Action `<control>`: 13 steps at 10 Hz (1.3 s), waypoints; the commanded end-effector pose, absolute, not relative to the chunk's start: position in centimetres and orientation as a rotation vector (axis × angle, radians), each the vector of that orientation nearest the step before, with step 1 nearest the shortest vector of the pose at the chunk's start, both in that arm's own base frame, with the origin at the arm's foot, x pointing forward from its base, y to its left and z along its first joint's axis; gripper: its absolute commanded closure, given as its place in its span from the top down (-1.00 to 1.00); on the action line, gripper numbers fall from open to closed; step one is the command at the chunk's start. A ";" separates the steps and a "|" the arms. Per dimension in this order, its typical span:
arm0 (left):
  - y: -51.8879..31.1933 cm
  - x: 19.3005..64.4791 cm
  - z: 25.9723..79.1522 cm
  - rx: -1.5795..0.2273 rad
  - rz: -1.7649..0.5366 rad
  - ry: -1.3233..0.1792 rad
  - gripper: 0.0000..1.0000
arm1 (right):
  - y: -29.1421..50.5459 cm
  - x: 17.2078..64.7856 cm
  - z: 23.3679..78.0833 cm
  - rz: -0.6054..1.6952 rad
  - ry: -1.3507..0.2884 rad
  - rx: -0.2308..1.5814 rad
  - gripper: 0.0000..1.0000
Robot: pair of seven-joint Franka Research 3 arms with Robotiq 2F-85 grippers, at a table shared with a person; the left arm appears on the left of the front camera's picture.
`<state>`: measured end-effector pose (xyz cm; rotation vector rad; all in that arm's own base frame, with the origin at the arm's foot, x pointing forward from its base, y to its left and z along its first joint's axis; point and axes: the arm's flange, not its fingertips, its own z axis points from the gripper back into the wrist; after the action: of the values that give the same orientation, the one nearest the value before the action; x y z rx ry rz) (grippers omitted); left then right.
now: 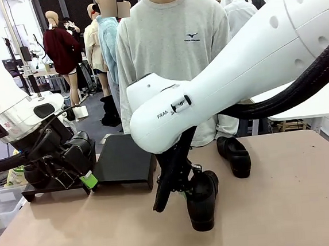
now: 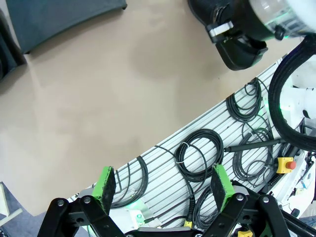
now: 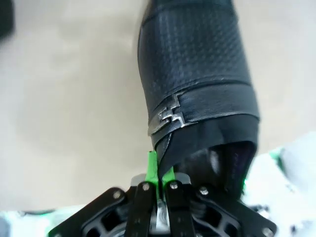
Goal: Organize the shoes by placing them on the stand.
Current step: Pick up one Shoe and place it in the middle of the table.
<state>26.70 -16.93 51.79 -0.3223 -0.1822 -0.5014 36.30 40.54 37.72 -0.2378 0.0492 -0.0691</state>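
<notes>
Front view: the right gripper [image 1: 178, 185], reaching past the middle, grasps a black shoe [image 1: 203, 203] by its collar near the centre of the table [image 1: 287, 204]. A second shoe [image 1: 235, 155] lies farther off to the right. The stand [image 1: 121, 158] sits left of centre, with the left gripper [image 1: 76, 177] at its left end.

Left wrist view: that gripper's green pads [image 2: 104, 182] are spread wide with nothing between them, above the table's near edge and coiled cables [image 2: 200, 153].

Right wrist view: the fingers pinch the collar rim beside a metal buckle [image 3: 168, 116], which the front view leaves as plain black.

Front view across table [image 1: 310, 202]; wrist close-ups
</notes>
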 end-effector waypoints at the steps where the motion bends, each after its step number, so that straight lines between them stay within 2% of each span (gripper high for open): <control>1: -16.8 26.9 51.7 -0.324 -0.512 -0.189 1.00 | 42.3 36.5 37.5 0.042 0.065 -0.308 -1.00; 4: -16.8 26.9 51.7 -0.324 -0.512 -0.189 1.00 | 43.8 36.8 36.2 0.170 0.106 -0.257 -1.00; 9: -16.8 26.9 51.7 -0.324 -0.512 -0.189 1.00 | 45.0 35.9 36.7 0.214 0.091 -0.283 -1.00; 13: -16.8 26.9 51.7 -0.324 -0.512 -0.189 1.00 | 43.1 36.6 34.9 0.174 0.194 -0.254 -1.00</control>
<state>26.71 -16.93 51.79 -0.3222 -0.1823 -0.5013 36.34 43.78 35.58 -0.2734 0.1483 0.1656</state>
